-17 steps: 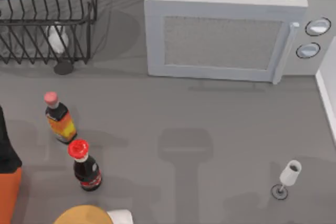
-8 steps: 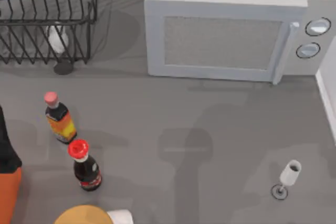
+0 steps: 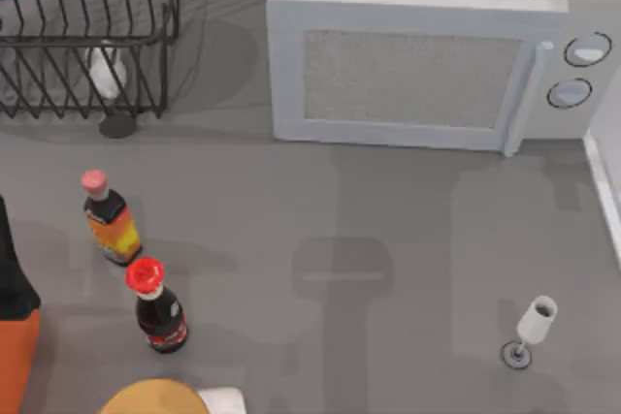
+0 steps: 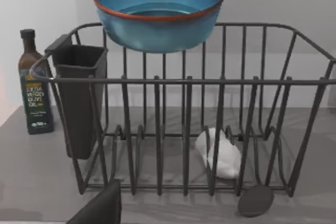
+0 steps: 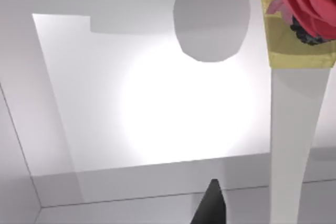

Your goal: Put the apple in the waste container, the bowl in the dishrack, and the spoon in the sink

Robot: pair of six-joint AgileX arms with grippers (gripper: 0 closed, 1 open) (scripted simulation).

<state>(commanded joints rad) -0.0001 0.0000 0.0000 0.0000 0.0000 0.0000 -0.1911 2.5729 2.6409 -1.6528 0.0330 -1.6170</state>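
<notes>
The bowl [image 4: 158, 11] sits atop the dishrack [image 4: 184, 129]; a white cloth [image 4: 220, 153] lies inside it. Whether either gripper's jaws are released or clenched, I cannot tell.

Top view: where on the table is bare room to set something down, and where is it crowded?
The widest bare patch lies in front of the microwave, between the red-capped bottle and the wine glass. The top view's left side is crowded: dishrack, pink-capped bottle, and an orange object at the edge.
</notes>
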